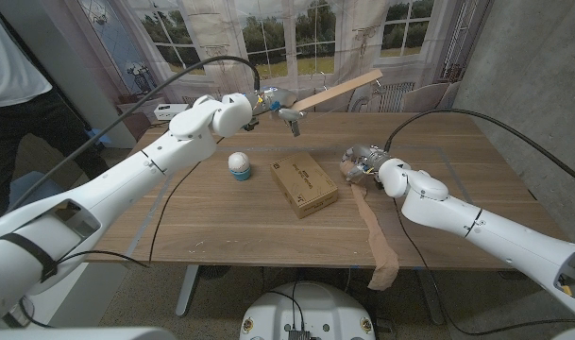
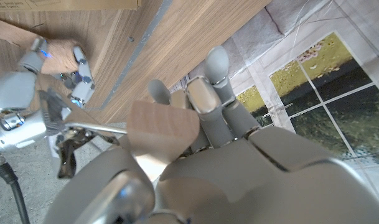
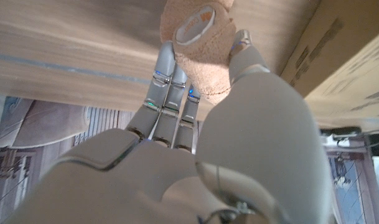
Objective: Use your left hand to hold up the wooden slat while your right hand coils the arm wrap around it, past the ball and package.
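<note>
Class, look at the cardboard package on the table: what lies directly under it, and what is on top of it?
The package rests on the bare wooden table. Its top carries only a printed label. Whatever is beneath its base is covered and cannot be seen.

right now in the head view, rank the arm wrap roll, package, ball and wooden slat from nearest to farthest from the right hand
1. arm wrap roll: gripped by the right hand, its loose tail hanging off the table's front edge.
2. package: just to the hand's left, mid-table.
3. ball: farther left, beyond the package.

The wooden slat, held up at the far side by the left hand, sits about as far as the ball; too close to call.
</note>
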Controlling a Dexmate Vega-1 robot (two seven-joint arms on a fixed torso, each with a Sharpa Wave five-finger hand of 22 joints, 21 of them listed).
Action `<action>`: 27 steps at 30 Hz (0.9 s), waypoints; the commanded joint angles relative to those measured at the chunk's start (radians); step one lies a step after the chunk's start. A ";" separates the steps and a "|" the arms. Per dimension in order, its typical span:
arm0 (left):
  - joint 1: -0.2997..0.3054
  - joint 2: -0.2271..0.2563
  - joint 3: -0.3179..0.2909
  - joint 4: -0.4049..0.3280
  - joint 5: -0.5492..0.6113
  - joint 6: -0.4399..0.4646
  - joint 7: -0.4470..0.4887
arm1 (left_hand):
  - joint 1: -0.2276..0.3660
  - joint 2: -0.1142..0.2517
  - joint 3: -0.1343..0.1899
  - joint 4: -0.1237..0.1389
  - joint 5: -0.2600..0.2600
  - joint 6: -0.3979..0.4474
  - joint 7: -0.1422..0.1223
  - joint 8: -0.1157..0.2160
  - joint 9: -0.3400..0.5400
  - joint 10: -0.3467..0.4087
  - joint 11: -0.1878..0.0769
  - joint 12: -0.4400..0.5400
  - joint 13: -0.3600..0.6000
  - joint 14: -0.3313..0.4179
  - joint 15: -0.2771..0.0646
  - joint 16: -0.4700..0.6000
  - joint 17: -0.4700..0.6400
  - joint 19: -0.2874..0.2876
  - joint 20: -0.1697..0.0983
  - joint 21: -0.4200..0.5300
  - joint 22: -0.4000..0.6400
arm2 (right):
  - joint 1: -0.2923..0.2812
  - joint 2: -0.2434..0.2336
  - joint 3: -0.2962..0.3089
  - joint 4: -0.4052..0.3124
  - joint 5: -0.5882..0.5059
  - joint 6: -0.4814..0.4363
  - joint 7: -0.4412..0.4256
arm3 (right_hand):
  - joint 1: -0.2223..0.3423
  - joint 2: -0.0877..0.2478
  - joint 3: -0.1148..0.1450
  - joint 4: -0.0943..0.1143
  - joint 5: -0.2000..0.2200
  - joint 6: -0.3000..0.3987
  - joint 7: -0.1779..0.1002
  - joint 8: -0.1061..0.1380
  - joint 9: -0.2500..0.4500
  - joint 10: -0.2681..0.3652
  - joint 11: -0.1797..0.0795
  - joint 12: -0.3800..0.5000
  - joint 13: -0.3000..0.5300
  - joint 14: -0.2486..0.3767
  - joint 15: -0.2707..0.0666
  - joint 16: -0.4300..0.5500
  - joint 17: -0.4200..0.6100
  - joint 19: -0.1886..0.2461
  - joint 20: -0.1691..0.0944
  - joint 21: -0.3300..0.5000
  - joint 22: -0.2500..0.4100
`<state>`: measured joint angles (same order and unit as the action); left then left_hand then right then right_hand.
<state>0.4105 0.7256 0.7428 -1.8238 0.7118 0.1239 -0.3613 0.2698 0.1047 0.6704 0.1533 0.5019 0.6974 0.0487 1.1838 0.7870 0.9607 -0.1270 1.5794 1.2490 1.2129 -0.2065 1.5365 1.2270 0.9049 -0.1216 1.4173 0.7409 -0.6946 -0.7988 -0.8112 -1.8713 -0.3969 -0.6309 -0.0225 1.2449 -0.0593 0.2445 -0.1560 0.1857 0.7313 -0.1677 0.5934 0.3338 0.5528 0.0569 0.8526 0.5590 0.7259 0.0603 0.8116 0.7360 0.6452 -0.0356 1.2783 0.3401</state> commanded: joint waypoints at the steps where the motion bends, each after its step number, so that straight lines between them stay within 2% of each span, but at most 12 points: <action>1: -0.008 -0.004 0.004 0.010 0.001 -0.003 -0.002 | -0.006 0.011 0.026 0.019 -0.001 -0.014 0.018 0.008 0.000 0.002 -0.008 0.004 0.001 -0.003 0.002 0.001 0.001 -0.002 -0.018 0.010 -0.001 | -0.110 0.026 0.124 0.052 0.012 0.111 -0.263 | 0.218 0.217 0.022 0.007 0.007 0.153 0.145 -0.003 -0.001 0.168 -0.067 0.002 -0.003 0.240 -0.279 -0.006 0.005 0.022 -0.142 0.009 -0.004; 13: -0.016 -0.004 0.005 0.022 -0.003 -0.005 -0.006 | -0.011 0.010 0.030 0.019 -0.002 -0.017 0.022 0.016 -0.004 0.002 -0.011 0.004 0.001 -0.004 0.002 0.001 0.001 -0.004 -0.017 0.014 -0.004 | -0.159 0.068 0.184 0.101 0.008 0.146 -0.434 | 0.222 0.212 0.023 0.009 0.010 0.162 0.149 -0.008 -0.008 0.177 -0.059 -0.004 -0.019 0.250 -0.278 -0.019 0.008 0.015 -0.140 0.017 -0.025; 27: -0.034 -0.008 0.016 0.025 0.000 0.005 -0.041 | -0.019 0.009 0.039 0.019 -0.003 -0.022 0.024 0.033 -0.012 0.004 -0.012 0.005 0.001 -0.003 0.001 0.001 0.001 -0.008 -0.017 0.022 -0.018 | -0.217 0.096 0.248 0.121 0.010 0.138 -0.597 | 0.224 0.207 0.024 0.012 0.015 0.170 0.151 -0.009 -0.005 0.186 -0.056 -0.013 -0.037 0.255 -0.275 -0.033 0.024 -0.007 -0.130 0.018 -0.059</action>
<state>0.3885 0.7216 0.7512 -1.8009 0.7089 0.1187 -0.3761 0.2696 0.1046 0.6745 0.1492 0.5019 0.6871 0.0490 1.2100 0.7734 0.9601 -0.1291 1.5794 1.2489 1.2116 -0.2047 1.5365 1.2270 0.8961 -0.1199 1.4317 0.7224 -0.8647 -0.7248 -0.6143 -1.7708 -0.3886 -0.5006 -0.4899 1.2539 -0.0683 0.2445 -0.1560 0.1860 0.7486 -0.1574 0.5806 0.3273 0.5777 0.0713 0.8417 0.5221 0.7432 0.0602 0.7808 0.7535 0.6377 -0.0433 1.2935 0.2836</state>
